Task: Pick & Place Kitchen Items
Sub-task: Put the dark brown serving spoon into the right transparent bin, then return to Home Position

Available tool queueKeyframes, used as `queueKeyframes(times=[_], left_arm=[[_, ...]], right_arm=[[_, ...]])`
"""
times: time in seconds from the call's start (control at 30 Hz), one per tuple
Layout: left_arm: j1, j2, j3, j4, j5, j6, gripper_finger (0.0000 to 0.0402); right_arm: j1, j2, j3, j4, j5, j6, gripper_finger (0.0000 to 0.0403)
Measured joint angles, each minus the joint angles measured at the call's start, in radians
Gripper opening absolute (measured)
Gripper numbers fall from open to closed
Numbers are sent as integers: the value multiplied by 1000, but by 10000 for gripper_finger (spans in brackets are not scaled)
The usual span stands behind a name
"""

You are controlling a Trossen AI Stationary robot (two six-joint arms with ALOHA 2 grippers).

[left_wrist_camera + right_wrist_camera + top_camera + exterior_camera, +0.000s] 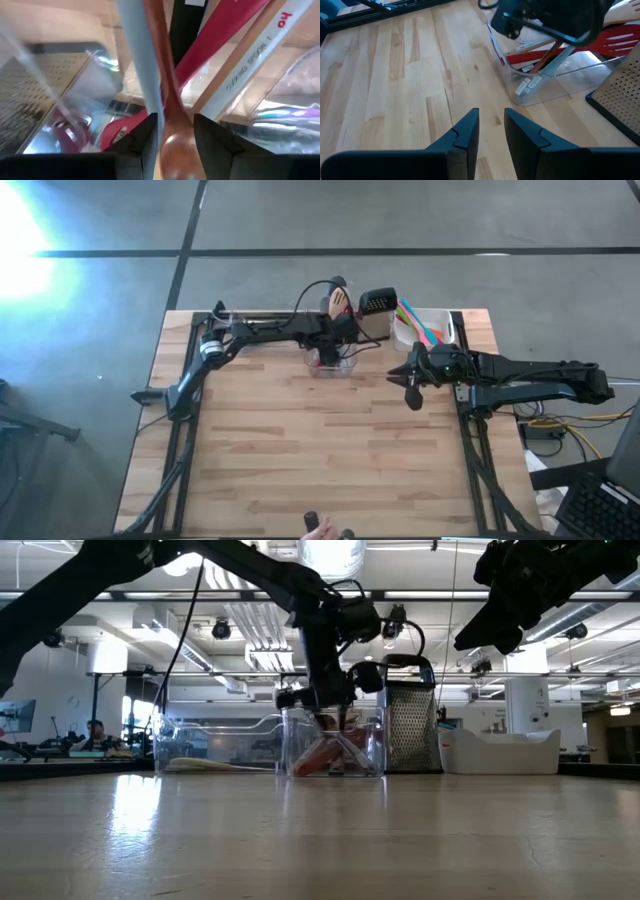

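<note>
At the table's far edge, centre: clear tub [330,363] with several long-handled utensils standing tilted in it. From the left wrist view these are a brown wooden spoon [170,107], a grey-blue handle [142,60], a red spatula [220,42], a pale wooden handle with printed lettering [252,57] and a black handle [186,27]. They cross each other inside the tub. The high view shows a pale wooden slotted head sticking out the top.

Left gripper [335,338] sits directly over the tub, reaching down into it. Its fingers [145,142] are partly open and straddle the wooden spoon's neck, the bowl just below them. Gap visible on both sides, so no firm grip that I can see. The grey-blue handle runs just beside one finger.

Right gripper [412,385] hangs above bare table, to the right of the tub and apart from it. Fingers [465,132] slightly apart, nothing between them.

Steel box grater [377,305] stands right beside the tub. White tub [445,328] further right holds green, orange, pink and blue tools [418,323].
</note>
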Motion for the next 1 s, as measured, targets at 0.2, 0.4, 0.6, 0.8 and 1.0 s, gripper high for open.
queueKeyframes(times=[0.2,0.4,0.6,0.8,1.0], left_arm=[[-9,-40,-2,-3,0,-5,130],[-35,-106,-2,-4,3,-61,130],[-101,-222,-2,-13,98,-305,130],[-138,-357,-6,-28,516,-994,125],[-172,-506,-166,47,585,-1444,69]], right_arm=[[0,0,0,0,0,2,91],[0,0,0,0,1,4,81],[0,-16,0,12,1,-21,68],[0,-59,-1,49,0,-87,53],[0,-133,-12,52,-3,-121,33]])
